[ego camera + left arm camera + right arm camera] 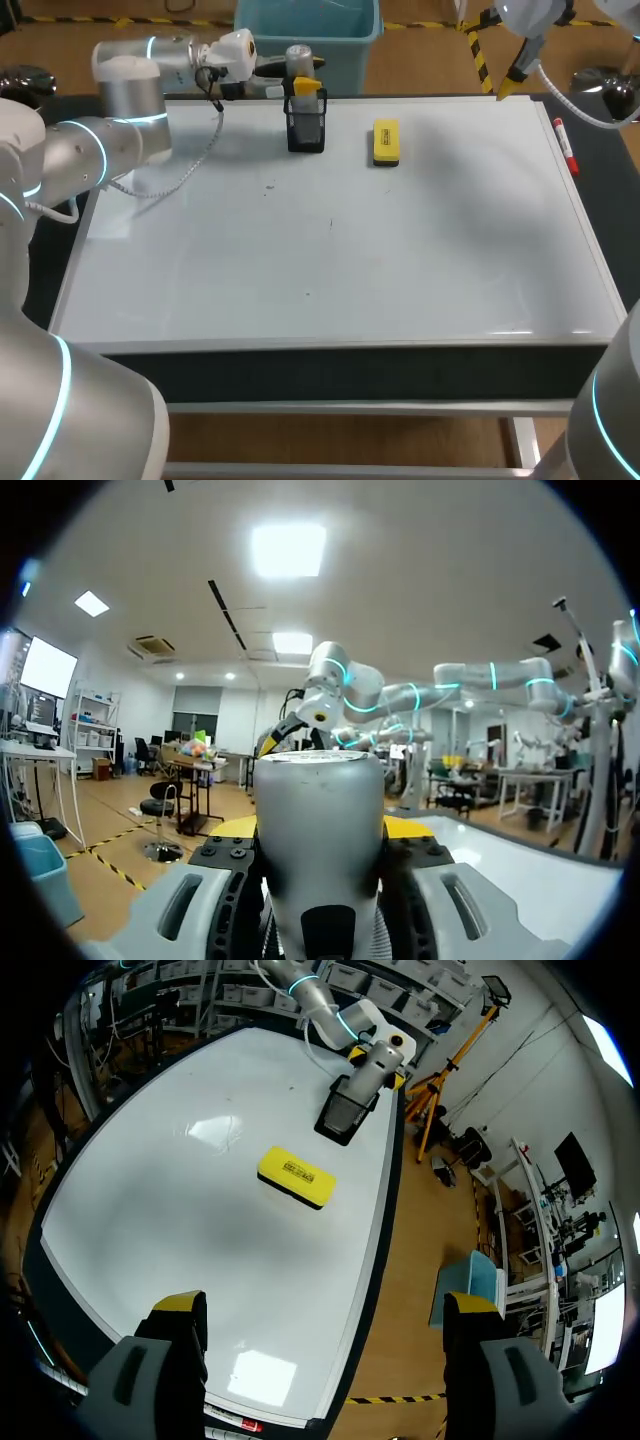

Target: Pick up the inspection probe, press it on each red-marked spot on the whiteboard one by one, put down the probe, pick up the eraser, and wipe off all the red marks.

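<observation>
The grey cylindrical probe (299, 58) stands upright in a black holder (306, 130) at the whiteboard's far edge. My left gripper (303, 88) is around the probe just above the holder. In the left wrist view the probe (320, 790) fills the space inside that gripper (320, 825), and I cannot make out contact. The yellow eraser (385, 142) lies flat on the whiteboard (330, 260), right of the holder. My right gripper (507, 85) hangs open and empty above the far right corner. From there the right wrist view looks down on the eraser (295, 1177) and the holder (343, 1115).
A red marker pen (565, 145) lies along the whiteboard's right frame. A few small dark specks (268, 187) dot the board's middle. A white cable (190, 165) from my left arm droops over the board's far left part.
</observation>
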Robot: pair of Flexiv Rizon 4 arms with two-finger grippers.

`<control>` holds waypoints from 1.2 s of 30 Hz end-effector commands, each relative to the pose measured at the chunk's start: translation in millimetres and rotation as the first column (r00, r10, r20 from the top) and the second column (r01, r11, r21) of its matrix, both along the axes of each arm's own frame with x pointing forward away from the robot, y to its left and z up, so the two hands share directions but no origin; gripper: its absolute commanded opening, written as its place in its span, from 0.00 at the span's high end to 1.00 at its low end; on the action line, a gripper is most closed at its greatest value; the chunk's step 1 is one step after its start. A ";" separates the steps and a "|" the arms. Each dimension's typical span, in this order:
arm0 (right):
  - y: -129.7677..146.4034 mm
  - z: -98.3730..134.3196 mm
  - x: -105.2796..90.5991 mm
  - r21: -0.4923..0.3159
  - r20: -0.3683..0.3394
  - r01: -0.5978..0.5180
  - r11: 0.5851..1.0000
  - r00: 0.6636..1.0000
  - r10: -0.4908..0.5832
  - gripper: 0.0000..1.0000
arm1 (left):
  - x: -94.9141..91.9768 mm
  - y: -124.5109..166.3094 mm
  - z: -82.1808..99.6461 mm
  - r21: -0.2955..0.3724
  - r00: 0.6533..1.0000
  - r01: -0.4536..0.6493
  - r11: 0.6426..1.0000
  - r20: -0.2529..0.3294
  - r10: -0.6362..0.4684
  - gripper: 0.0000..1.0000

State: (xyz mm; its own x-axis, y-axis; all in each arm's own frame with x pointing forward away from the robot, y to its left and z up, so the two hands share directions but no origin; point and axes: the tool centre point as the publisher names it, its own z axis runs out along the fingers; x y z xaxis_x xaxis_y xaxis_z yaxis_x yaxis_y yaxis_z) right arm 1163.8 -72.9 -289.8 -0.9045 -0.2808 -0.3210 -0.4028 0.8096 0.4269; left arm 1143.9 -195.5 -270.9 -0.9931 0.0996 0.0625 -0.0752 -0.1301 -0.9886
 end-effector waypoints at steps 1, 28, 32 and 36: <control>-0.2 0.7 0.2 -0.005 -0.002 -0.002 1.000 1.000 0.002 0.00 | 6.7 0.8 2.4 -0.007 0.981 0.191 0.981 0.028 -0.191 0.00; -0.2 0.7 0.2 -0.005 -0.002 -0.002 1.000 1.000 0.002 0.00 | 2.5 103.0 6.6 0.256 0.990 -0.135 0.957 0.075 0.120 0.00; -0.2 0.7 0.2 -0.005 -0.002 -0.002 1.000 1.000 0.002 0.00 | -0.2 126.4 4.7 0.268 0.973 -0.229 0.936 0.077 0.217 0.00; -0.2 0.7 0.2 -0.005 -0.002 -0.002 1.000 1.000 0.002 0.00 | -4.8 143.4 3.5 0.286 0.952 -0.306 0.908 0.086 0.294 0.00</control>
